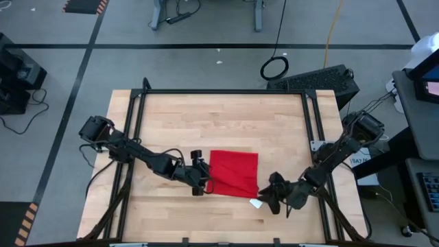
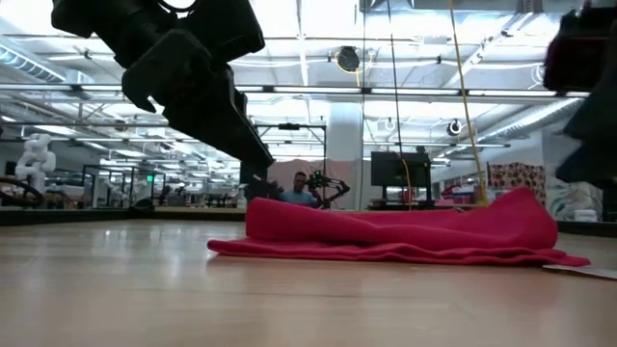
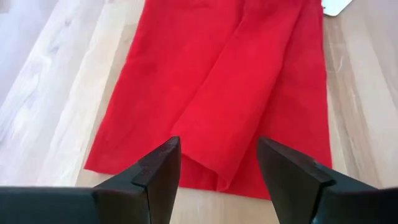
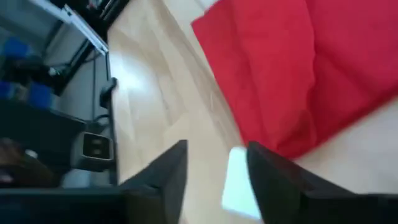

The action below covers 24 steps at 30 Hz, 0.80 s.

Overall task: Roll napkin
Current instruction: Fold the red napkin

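I have the napkin (image 1: 234, 172) lying on the wooden bench (image 1: 219, 116), toward the near half of it and roughly midway between my two arms. It is partly folded over itself: from my left wrist camera I see one red layer lapped across another, with a long crease running down the cloth. In the low view it makes a shallow heap with a raised hump at one end (image 2: 405, 229). A small white tag (image 1: 256, 203) sticks out on the bench just beside the napkin's corner nearest my right arm. My left gripper (image 1: 199, 175) sits at the napkin's edge on the left arm's side, its jaws standing apart with nothing between them, and the cloth's edge lies just ahead of the fingers (image 3: 158, 177). My right gripper (image 1: 274, 191) is near the opposite corner of the napkin, just beside the tag; its jaws are apart too, holding nothing, and through the gap I see the tag and bare wood.
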{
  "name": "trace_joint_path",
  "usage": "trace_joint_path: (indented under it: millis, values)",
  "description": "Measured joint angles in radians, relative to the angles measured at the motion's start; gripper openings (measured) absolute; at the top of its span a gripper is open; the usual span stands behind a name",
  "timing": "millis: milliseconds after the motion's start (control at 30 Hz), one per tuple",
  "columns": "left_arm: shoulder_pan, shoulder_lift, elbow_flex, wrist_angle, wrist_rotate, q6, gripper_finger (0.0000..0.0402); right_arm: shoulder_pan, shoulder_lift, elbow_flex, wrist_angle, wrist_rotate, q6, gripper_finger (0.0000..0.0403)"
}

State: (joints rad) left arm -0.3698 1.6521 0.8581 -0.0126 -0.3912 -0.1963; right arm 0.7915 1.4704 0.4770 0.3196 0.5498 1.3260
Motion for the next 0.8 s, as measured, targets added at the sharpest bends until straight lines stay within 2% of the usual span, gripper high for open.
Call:
trace_joint_path:
  millis: [133,200,367,533,800]
  values:
    - [-0.003,0.006,0.0,0.014,0.0,-0.005,0.0216,0.036,0.01,0.0,-0.079,0.078,0.173,0.0218]
    - [-0.004,0.006,0.0,0.035,0.0,0.0,0.0216,0.042,0.019,0.0,-0.126,0.084,0.233,0.0241]
    - [-0.006,0.006,0.0,0.062,0.0,0.019,0.0216,0.035,0.069,-0.002,-0.131,0.129,0.27,0.0273]
    - [-0.006,0.006,0.0,0.059,0.0,0.02,0.0216,0.019,0.08,-0.002,-0.112,0.161,0.254,0.0271]
    - [-0.006,0.006,0.0,0.059,0.0,0.021,0.0216,-0.012,0.139,-0.001,0.001,0.151,0.195,0.022]
